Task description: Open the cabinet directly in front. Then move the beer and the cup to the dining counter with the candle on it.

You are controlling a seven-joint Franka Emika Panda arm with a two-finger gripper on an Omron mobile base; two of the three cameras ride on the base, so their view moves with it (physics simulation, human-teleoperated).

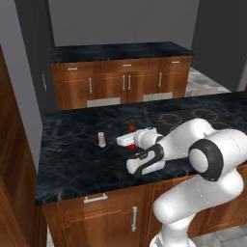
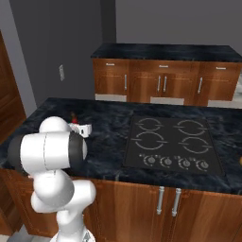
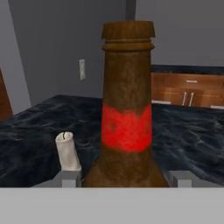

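The beer (image 3: pixel 127 118), a rough brown glass bottle with a red band and a lipped neck, is seen upright on the dining counter (image 1: pixel 72 159) of black, white-veined marble. The gripper (image 3: pixel 127 177) is spread, its fingertips (image 3: pixel 70 178) flanking the bottle's shoulder; contact cannot be told. The stubby cream candle (image 1: pixel 102 139) is placed at nine o'clock of the bottle, near but apart. Bare counter is left toward the front edge.

Dark brown glass beer bottle with red label (image 3: pixel 127 127) stands upright on the black white-veined marble dining counter (image 1: pixel 72 159), narrow neck up, left of the built-in cooktop. Small cream-white stubby candle (image 1: pixel 102 139) upright on the same top, near the bottle, not touching.
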